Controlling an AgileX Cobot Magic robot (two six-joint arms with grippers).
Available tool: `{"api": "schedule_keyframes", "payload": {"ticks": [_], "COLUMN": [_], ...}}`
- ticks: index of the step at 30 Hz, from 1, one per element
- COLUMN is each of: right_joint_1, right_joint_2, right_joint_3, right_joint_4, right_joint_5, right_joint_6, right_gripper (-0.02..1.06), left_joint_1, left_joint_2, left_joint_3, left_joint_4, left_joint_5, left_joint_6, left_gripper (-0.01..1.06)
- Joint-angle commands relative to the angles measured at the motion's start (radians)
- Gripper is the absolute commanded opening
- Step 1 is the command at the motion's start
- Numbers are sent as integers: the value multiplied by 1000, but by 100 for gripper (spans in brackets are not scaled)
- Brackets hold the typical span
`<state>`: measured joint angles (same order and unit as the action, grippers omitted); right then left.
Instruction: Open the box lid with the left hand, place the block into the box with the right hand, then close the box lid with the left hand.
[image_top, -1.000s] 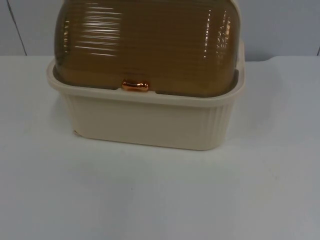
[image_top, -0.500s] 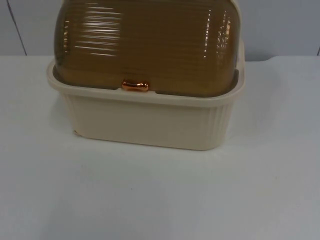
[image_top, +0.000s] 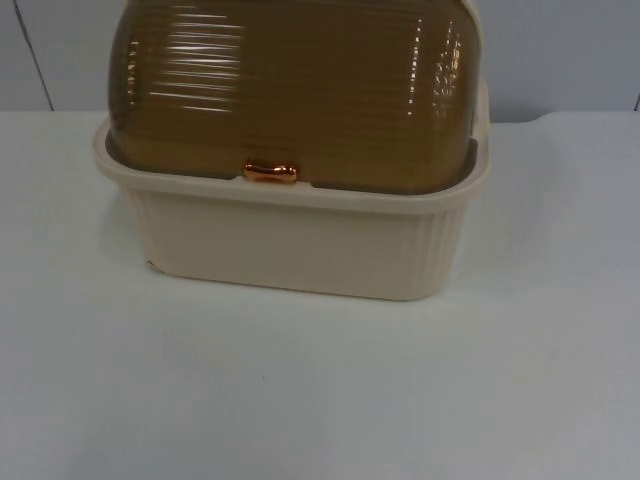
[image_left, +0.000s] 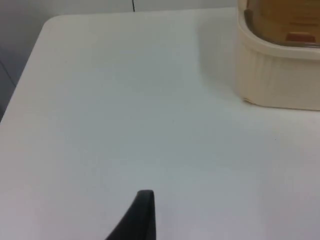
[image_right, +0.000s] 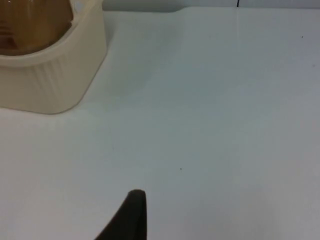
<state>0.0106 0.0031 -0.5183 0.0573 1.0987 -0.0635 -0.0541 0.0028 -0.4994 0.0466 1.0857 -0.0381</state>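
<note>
A cream ribbed box (image_top: 290, 240) stands at the back middle of the white table. Its amber see-through domed lid (image_top: 290, 90) lies down on the rim, with a copper handle (image_top: 270, 172) at its front edge. My left gripper (image_left: 142, 215) hovers over bare table to the left of the box (image_left: 280, 75), well apart from it. My right gripper (image_right: 131, 215) hovers over bare table to the right of the box (image_right: 45, 75), also apart. Both arms wait.
The white table top (image_top: 320, 400) stretches out in front of the box. A grey partition wall (image_top: 560, 50) closes the far side. The table's left edge (image_left: 25, 75) runs close to the left gripper.
</note>
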Motion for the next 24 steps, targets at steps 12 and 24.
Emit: {"api": "schedule_keyframes", "payload": {"ticks": [12, 24], "right_joint_1": [0, 0], "right_joint_2": [-3, -3], "right_joint_3": [5, 3], "right_joint_4": [-2, -2], "right_joint_5": [-20, -20], "right_joint_6": [2, 3], "right_gripper": [105, 105], "left_joint_1": [-5, 0], "left_joint_2": [-3, -3], "left_joint_3": [5, 5], "left_joint_4": [-12, 36], "left_joint_5": [-11, -11], "left_joint_6": [11, 12], "left_gripper": [105, 105]}}
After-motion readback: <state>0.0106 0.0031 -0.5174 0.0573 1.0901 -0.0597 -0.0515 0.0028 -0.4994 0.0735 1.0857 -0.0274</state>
